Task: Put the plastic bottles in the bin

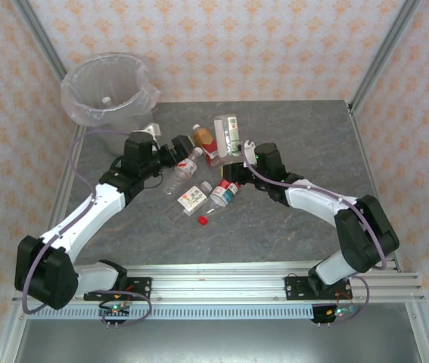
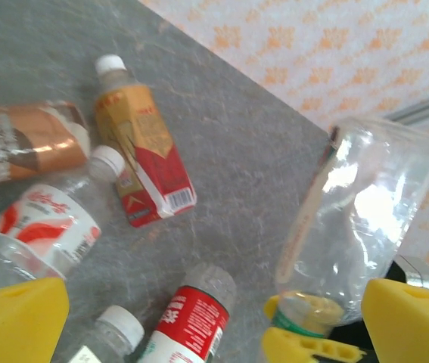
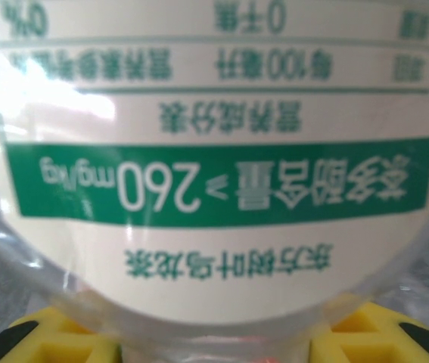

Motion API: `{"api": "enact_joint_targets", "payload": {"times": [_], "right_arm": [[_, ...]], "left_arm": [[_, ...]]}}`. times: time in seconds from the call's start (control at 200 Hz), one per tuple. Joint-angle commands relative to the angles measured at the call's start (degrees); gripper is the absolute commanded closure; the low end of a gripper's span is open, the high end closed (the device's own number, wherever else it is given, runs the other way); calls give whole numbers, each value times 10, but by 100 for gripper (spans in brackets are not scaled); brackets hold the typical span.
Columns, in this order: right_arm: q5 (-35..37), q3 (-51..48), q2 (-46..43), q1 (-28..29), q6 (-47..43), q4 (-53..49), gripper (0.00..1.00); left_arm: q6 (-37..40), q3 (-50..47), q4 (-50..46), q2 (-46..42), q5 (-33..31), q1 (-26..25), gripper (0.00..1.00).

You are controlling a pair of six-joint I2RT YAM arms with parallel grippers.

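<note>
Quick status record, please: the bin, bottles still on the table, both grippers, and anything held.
bin: far-left corner, upright, bag-lined
inside bin: small white object, too small to identify
bottles on table: several lying in a loose cluster mid-table
red cap: on a bottle, on the near side of the cluster
left gripper: open, empty, over the cluster's left side
right gripper: shut on green-labelled bottle
next, likely: pass the held bottle to the left gripper
</note>
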Motion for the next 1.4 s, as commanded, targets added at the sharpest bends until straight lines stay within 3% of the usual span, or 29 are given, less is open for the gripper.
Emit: {"api": "enact_joint_targets", "payload": {"times": [0.0, 0.19, 0.315, 0.671, 0.756, 1.021, 1.396], "right_arm": [[-8, 32, 15, 12, -14, 19, 100], [-17, 59, 30, 16, -22, 3, 100], [-34, 68, 30, 16, -41, -6, 100], [-98, 93, 28, 27, -70, -43, 100], [-98, 94, 25, 33, -77, -51, 99], [-66, 112, 8, 42, -107, -117, 99], [-50, 125, 4, 42, -120, -138, 95]], "left_arm": [[-11, 43, 36, 27, 24, -22, 0], [-7, 88, 18, 78, 6, -53, 0], [-3, 111, 8, 106, 22, -58, 1], [24, 172, -28, 152, -15, -62, 0], [33, 191, -52, 162, -51, -62, 8], [121, 254, -154, 199, -57, -69, 29], [128, 236, -147, 182, -26, -69, 42]]}}
